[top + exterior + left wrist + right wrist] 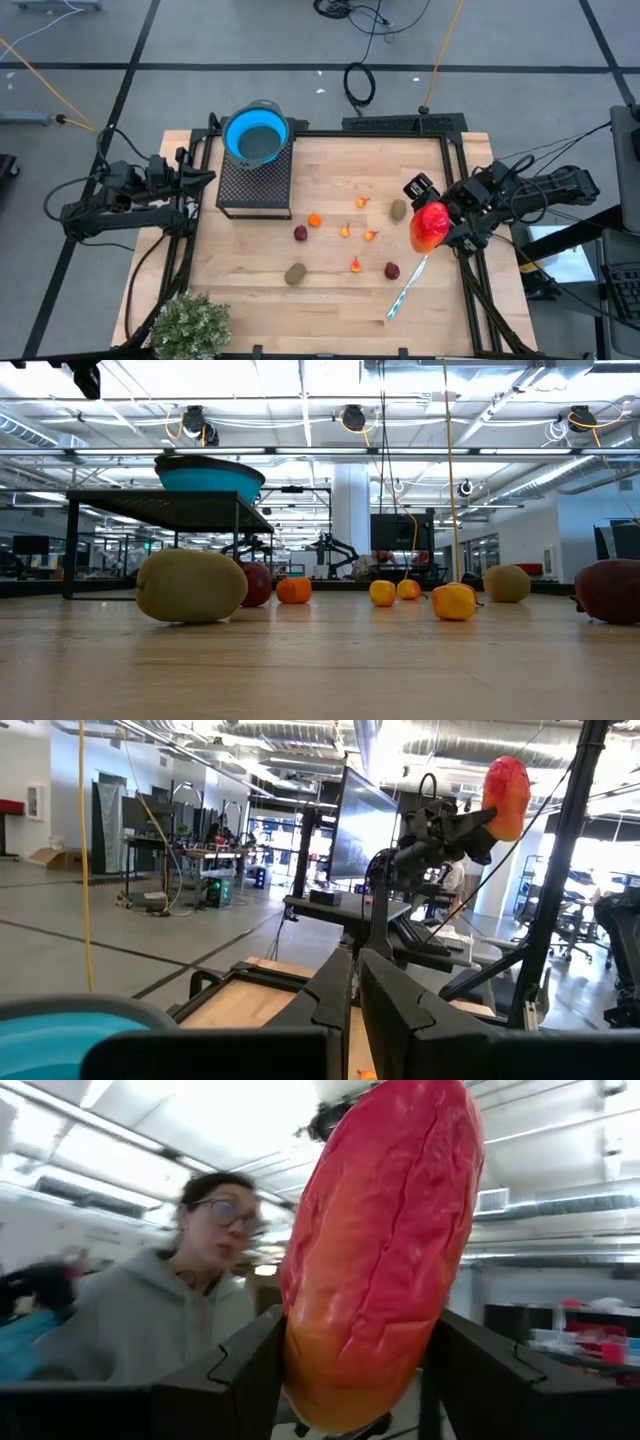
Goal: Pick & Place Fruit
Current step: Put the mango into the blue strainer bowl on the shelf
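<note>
One long red-orange fruit (429, 227) is clamped between the two fingers of the right gripper (437, 226), raised above the table's (330, 290) right edge. Below and inward from that gripper lie the other fruits: two brown-green ovals (295, 273), two dark red balls (300, 233) and small orange bits (354, 265), with a white-and-blue knife (407, 287) just beneath it. Far across from it, a blue bowl (256, 135) sits on a black stand (255, 180). The left gripper (196, 178) waits beside that stand, fingers together, holding nothing. A person (190, 1300) shows beyond the table. The fruit stands tall above the fingers, so it could likely tip or slip out during a long carry
</note>
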Robot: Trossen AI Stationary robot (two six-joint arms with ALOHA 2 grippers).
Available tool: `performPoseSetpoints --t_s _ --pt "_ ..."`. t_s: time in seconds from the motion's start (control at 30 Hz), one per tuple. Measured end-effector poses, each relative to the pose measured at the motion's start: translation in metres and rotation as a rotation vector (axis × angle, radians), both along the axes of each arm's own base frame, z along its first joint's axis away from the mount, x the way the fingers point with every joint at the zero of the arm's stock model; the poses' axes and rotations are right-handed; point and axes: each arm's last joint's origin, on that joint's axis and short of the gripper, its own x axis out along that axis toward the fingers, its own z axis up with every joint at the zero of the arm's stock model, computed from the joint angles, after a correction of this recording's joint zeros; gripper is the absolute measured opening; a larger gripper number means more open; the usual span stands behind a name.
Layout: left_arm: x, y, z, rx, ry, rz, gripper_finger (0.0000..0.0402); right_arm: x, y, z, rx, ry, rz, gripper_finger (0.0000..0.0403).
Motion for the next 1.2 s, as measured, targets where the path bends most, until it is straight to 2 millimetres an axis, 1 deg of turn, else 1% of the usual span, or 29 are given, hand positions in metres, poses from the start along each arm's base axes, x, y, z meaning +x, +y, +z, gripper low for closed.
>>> performPoseSetpoints --t_s 0.1,0.23,0.33,0.4,0.5,0.57,0.7,0.8,0.9,1.03,1.13,1.2 --pt "0.0 0.0 0.0 0.001 0.0 0.0 0.0024 0.004 -0.005 -0.001 0.095 0.029 -0.17 0.021" --pt "0.0 0.0 0.0 0.002 0.0 0.001 0.0024 0.012 -0.015 -0.006 0.252 0.122 -0.521 0.021" --pt "0.0 0.0 0.0 0.002 0.0 0.001 0.0024 0.013 -0.023 -0.01 0.393 0.181 -0.786 0.021" --pt "0.0 0.0 0.0 0.001 0.0 0.005 0.0024 0.012 -0.028 -0.011 0.457 0.205 -0.956 0.021" --pt "0.0 0.001 0.0 -0.005 -0.001 0.032 0.0024 0.012 -0.033 -0.014 0.484 0.227 -1.174 0.021" --pt "0.0 0.001 0.0 -0.008 -0.001 0.049 0.0024 0.012 -0.035 -0.016 0.454 0.251 -1.313 0.021" --pt "0.0 0.002 0.0 -0.014 -0.002 0.077 0.0024 0.019 -0.038 -0.024 0.32 0.327 -1.563 0.021" --pt "-0.001 0.002 0.0 -0.016 -0.006 0.085 0.0024 0.028 -0.042 -0.032 0.144 0.397 -1.726 0.021" --pt "-0.001 0.002 0.002 -0.014 -0.023 0.086 0.0024 0.039 -0.046 -0.041 -0.104 0.456 -1.833 0.021" --pt "-0.002 0.002 0.005 -0.017 -0.062 0.084 0.0024 0.056 -0.052 -0.056 -0.505 0.539 -1.941 0.021" --pt "-0.003 0.002 0.008 -0.021 -0.089 0.082 0.0024 0.066 -0.057 -0.066 -0.778 0.596 -1.986 0.021" --pt "-0.003 0.002 0.01 -0.032 -0.11 0.078 0.0024 0.072 -0.062 -0.071 -0.91 0.623 -2.004 0.021"
